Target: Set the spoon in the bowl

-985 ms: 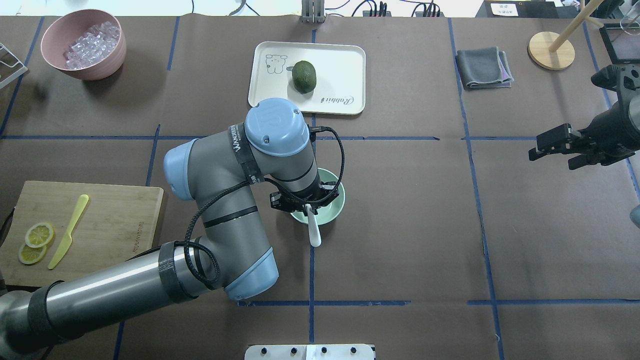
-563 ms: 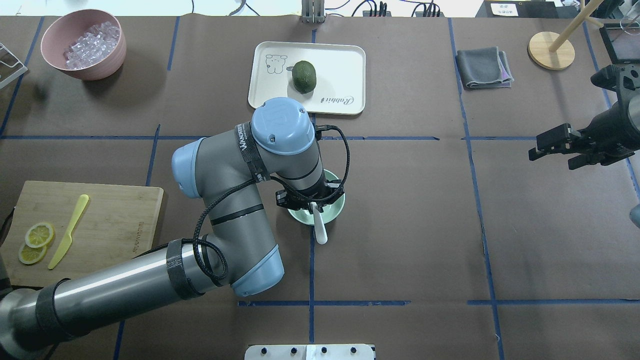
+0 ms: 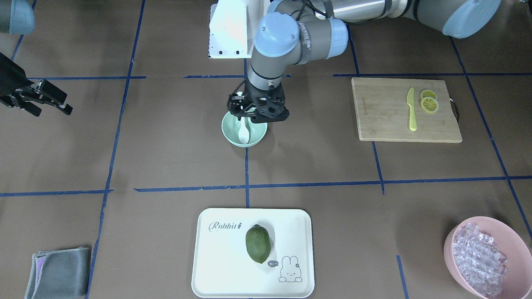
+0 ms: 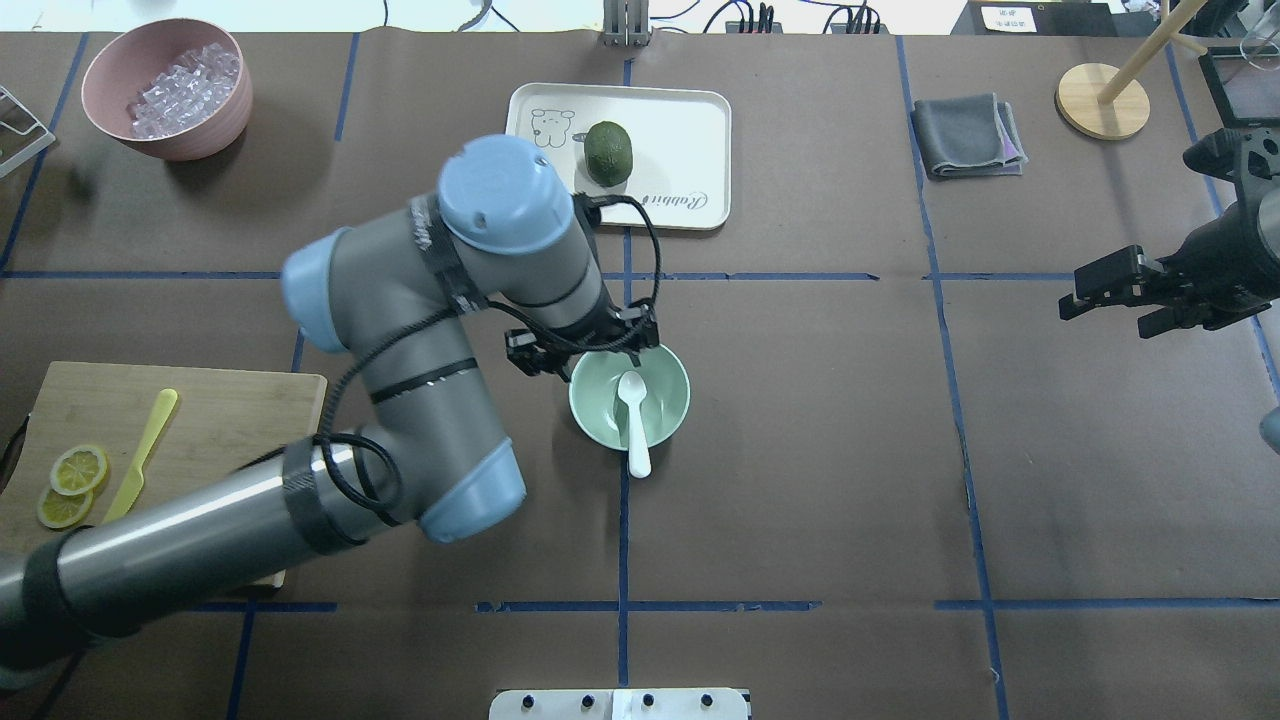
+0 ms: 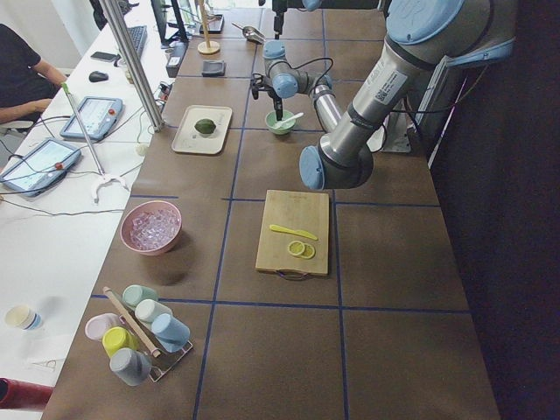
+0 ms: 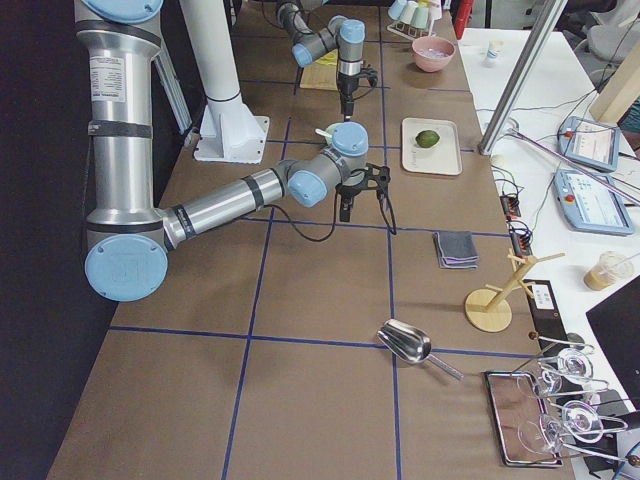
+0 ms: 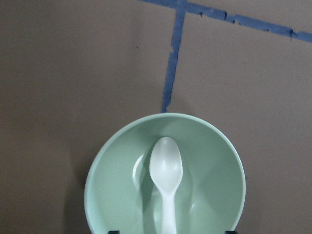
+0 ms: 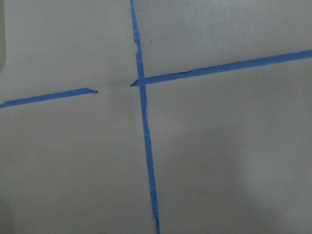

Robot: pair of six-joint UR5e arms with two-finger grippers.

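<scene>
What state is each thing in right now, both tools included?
spoon, loose, scoop down in the bowl, handle sticking out over its rim.
bowl, upright, holding the spoon.
left tool, open, empty, above the bowl.
right tool, open, empty, off to the side.
pink bowl, upright, full of clear cubes.
cloth, folded.
yellow knife, flat on the cutting board.

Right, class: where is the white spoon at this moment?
In the overhead view the spoon lies near table centre, scoop inside the mint-green bowl, handle leaning over its near rim, on the robot's side of the white tray.
</scene>
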